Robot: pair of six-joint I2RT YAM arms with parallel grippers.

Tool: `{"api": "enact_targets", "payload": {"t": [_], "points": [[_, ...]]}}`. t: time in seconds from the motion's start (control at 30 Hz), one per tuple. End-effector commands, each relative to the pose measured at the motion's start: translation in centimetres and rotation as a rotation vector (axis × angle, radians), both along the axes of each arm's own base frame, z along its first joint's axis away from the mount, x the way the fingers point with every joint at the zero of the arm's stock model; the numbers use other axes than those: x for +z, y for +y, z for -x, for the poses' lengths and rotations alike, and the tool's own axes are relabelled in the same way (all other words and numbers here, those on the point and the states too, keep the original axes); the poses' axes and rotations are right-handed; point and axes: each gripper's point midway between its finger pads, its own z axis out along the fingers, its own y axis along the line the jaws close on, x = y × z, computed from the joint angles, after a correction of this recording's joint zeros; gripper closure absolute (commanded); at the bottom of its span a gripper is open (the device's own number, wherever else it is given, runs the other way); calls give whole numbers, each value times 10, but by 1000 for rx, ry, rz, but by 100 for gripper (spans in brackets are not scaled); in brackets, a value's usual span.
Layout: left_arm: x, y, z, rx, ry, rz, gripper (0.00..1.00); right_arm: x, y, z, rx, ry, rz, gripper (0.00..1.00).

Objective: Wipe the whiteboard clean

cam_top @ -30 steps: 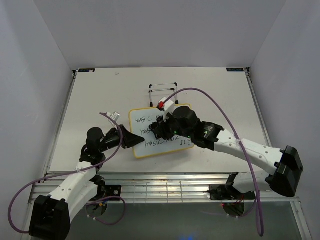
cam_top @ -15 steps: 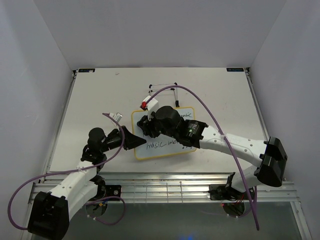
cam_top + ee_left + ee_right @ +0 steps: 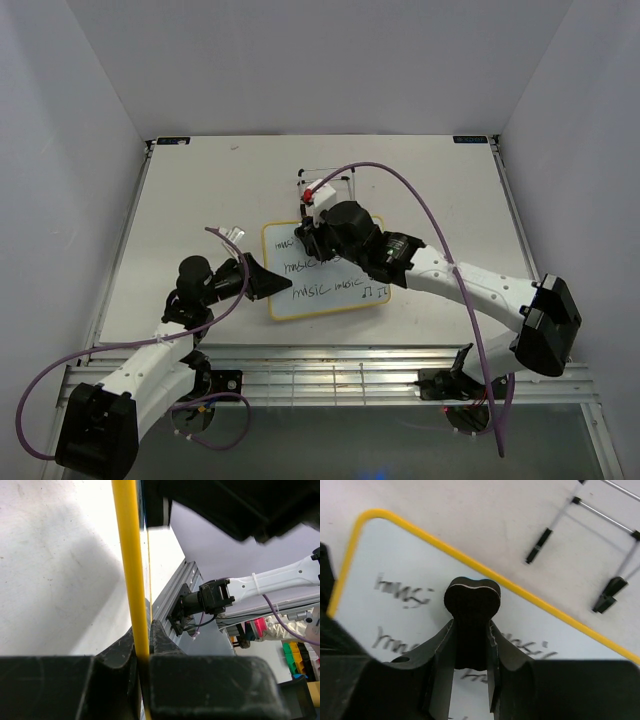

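The whiteboard [image 3: 335, 290], white with a yellow frame, is held up above the table with black "music" words and notes on it. My left gripper [image 3: 284, 283] is shut on the board's left edge; in the left wrist view the yellow frame [image 3: 128, 555] runs down between its jaws [image 3: 144, 641]. My right gripper [image 3: 309, 240] hangs over the board's upper left part, shut on the black bone-shaped eraser [image 3: 471, 609]. The eraser's head sticks out past the gripper [image 3: 471, 625], over the white surface [image 3: 395, 565] between blurred words. The board's top right corner shows just beyond the right arm.
A thin silver rod stand [image 3: 328, 176] lies just beyond the board, also in the right wrist view [image 3: 600, 545]. An aluminium rail [image 3: 330, 365] runs along the table's near edge. A purple cable [image 3: 440, 225] arcs over the right arm. Walls close in the table on three sides.
My right gripper with the eraser swept left across the board's upper part, then came back a little to the right and farther up. The left gripper kept its hold; the board shifted slightly.
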Motion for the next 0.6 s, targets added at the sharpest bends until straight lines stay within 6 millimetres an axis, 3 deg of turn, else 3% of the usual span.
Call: {"api": "enact_targets", "payload": {"t": [0.0, 0.13, 0.2, 0.27, 0.3, 0.33, 0.4, 0.43, 0.47, 0.5, 0.57], "points": [[43, -7, 17, -113, -200, 67, 100, -19, -52, -34, -150, 19, 51, 76], [42, -8, 18, -121, -194, 65, 100, -21, -36, -24, -56, 77, 32, 76], [42, -9, 17, -121, -194, 65, 100, -4, -5, -13, 14, 76, -14, 76], [43, -9, 16, -118, -197, 65, 100, -9, 11, -3, 50, 88, -5, 76], [43, -9, 16, -118, -197, 65, 100, -6, 21, 3, 69, 88, -12, 76], [43, -9, 17, -119, -198, 65, 100, 8, 40, 14, 111, 76, -39, 76], [44, -9, 17, -121, -200, 65, 100, 6, 63, 27, 158, 85, -32, 76], [44, -9, 17, -122, -200, 64, 100, 23, 80, 41, 199, 70, -60, 76], [44, -9, 17, -122, -200, 64, 100, 26, 89, 46, 211, 63, -61, 76], [45, -9, 17, -124, -202, 65, 100, 19, 97, 51, 227, 70, -36, 76], [45, -9, 17, -121, -207, 65, 100, 24, 114, 62, 252, 60, -34, 76]]}}
